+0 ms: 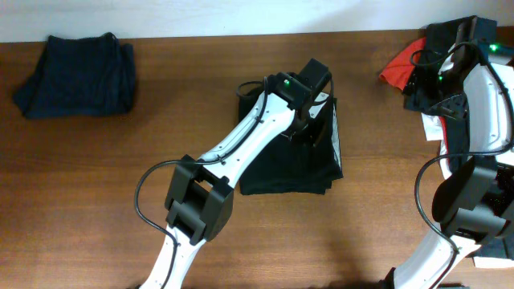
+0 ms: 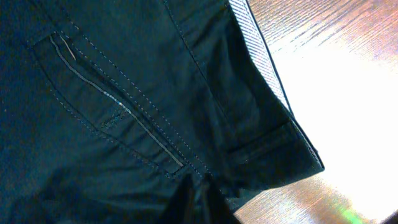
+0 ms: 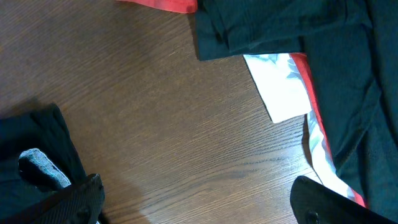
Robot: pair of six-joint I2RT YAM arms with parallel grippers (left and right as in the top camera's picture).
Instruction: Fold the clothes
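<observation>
The left arm (image 1: 241,140) is out over the middle of the wooden surface (image 1: 96,177), with the left fingers (image 2: 186,205) down on the dark shorts (image 1: 281,172) lying flat there. Up close there's a welt pocket (image 2: 118,115) with pale double stitching, and a grey-striped waistband lining (image 2: 258,53) turned out along the edge. The fingertips sit tight against the cloth, maybe pinching a fold, but I cannot tell whether they are closed on it.

Over on the far right, the right fingers (image 3: 317,202) are spread wide and hold nothing. They hover above bare wood beside the unfolded heap (image 1: 440,32): black pieces, a red-orange piece (image 1: 397,71), and a white panel (image 3: 283,87) with red trim and a faint bluish print, too blurred to read. A folded navy stack (image 1: 76,76) rests in the far left corner, well apart.
</observation>
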